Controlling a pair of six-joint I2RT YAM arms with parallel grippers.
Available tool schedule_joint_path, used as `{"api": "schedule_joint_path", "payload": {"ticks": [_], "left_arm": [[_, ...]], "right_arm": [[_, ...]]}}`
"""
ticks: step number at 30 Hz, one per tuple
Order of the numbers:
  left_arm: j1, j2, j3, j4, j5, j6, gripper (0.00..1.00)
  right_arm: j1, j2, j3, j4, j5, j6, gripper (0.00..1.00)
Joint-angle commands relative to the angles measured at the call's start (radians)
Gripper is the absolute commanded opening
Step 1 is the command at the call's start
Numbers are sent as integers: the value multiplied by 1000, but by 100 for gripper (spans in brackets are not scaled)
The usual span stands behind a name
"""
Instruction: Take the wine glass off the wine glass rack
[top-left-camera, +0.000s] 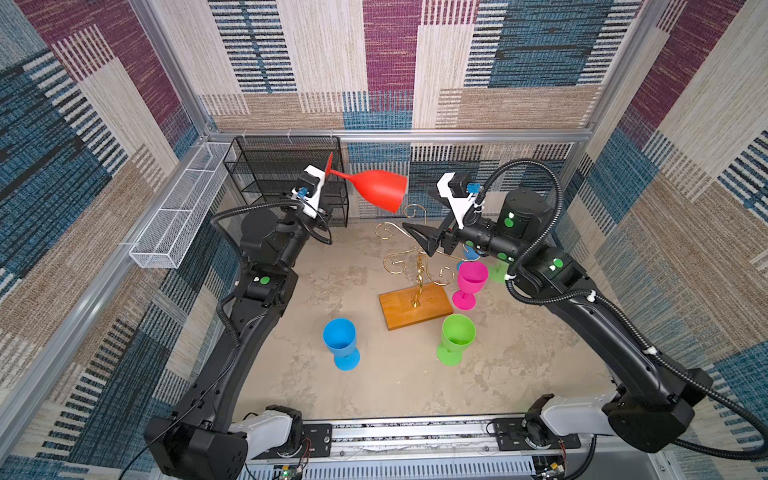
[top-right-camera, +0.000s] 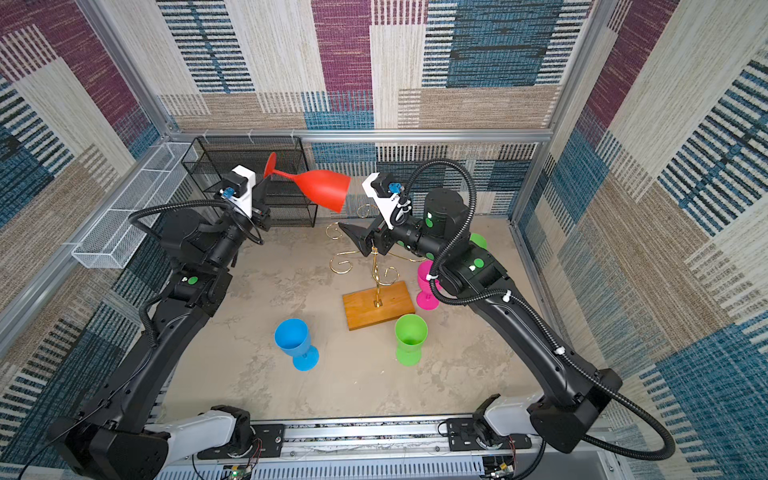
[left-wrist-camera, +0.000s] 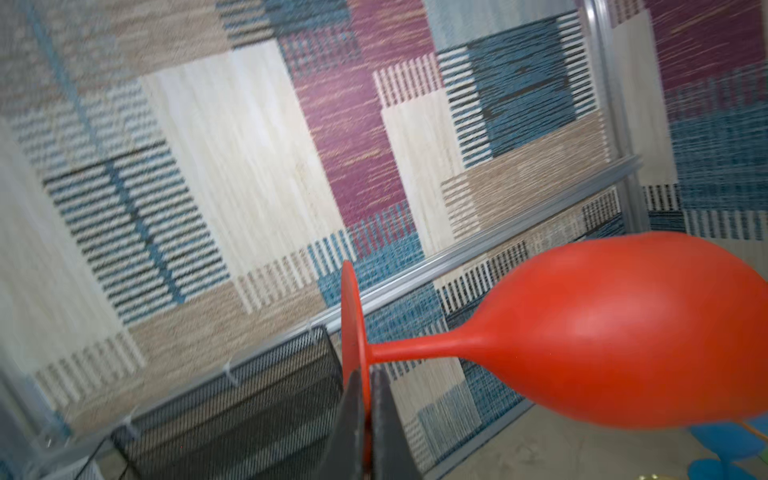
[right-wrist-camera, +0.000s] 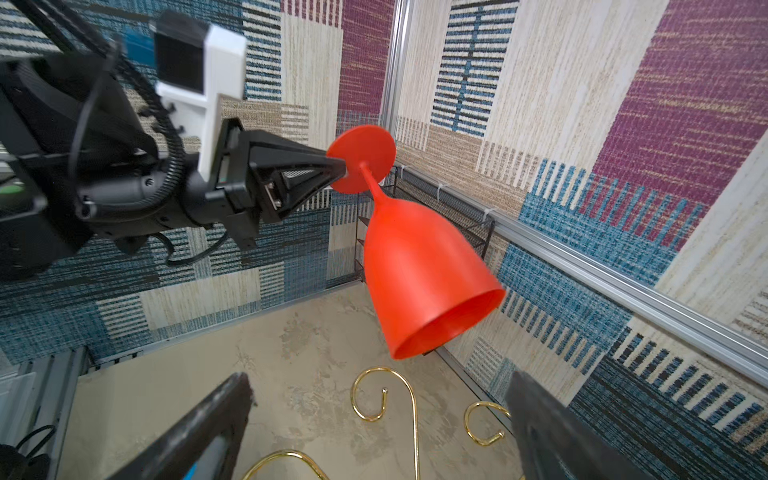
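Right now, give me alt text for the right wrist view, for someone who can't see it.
The left tool pinches the foot of a red wine glass, holding it in the air, bowl tilted downward. Closer in, the open right tool frames gold curls of the wine glass rack.

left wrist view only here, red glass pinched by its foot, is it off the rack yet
Observer: Yes, the red glass hangs in the air, tilted mouth-down, apart from the scrolls of the rack.
Operator: where's the right gripper
Observer: The right gripper is open and empty, near the upper scrolls.
Operator: what else is around
Observer: A blue glass, a green glass and a pink glass stand upright near the rack's base.
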Motion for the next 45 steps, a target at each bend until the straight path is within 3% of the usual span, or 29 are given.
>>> {"api": "schedule_joint_path", "payload": {"ticks": [1, 8, 18, 26, 36, 45], "left_arm": [[42, -33, -49, 99, 47, -265, 0], [129, -93, -166, 177, 169, -505, 0], [192, -129, -284, 332, 334, -706, 0], [202, -107, -318, 415, 400, -769, 0], [202, -90, -331, 447, 461, -785, 0], [205, -97, -340, 436, 465, -762, 0]], "right_arm": [[2, -35, -31, 57, -32, 56, 96], [2, -25, -13, 57, -38, 123, 90], [2, 99, 112, 26, -76, 187, 77], [5, 167, 168, 22, -97, 227, 73], [17, 226, 213, 11, -120, 251, 55], [38, 267, 259, -17, -128, 250, 22]]}}
